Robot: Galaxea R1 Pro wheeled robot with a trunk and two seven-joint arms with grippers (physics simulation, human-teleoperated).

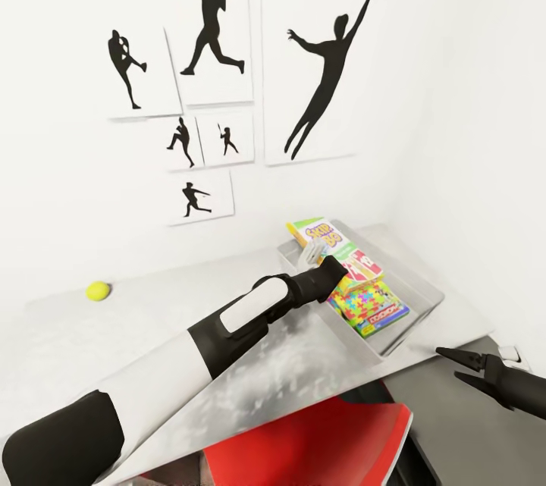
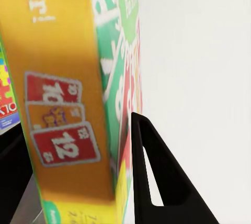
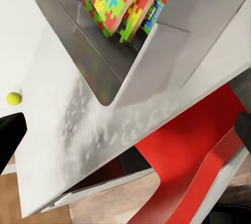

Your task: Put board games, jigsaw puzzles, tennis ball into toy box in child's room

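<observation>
the left gripper [image 1: 317, 258] grips the skip-bo box [image 1: 334, 243] over the toy box [image 1: 413, 285] at the table's [image 1: 61, 334] far corner; lower it flat before letting go. the right gripper [image 1: 455, 365] hangs open.

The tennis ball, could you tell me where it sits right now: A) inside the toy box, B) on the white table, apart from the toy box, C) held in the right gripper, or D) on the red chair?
B: the tennis ball lies on the bare table, well clear of the toy box.
</observation>
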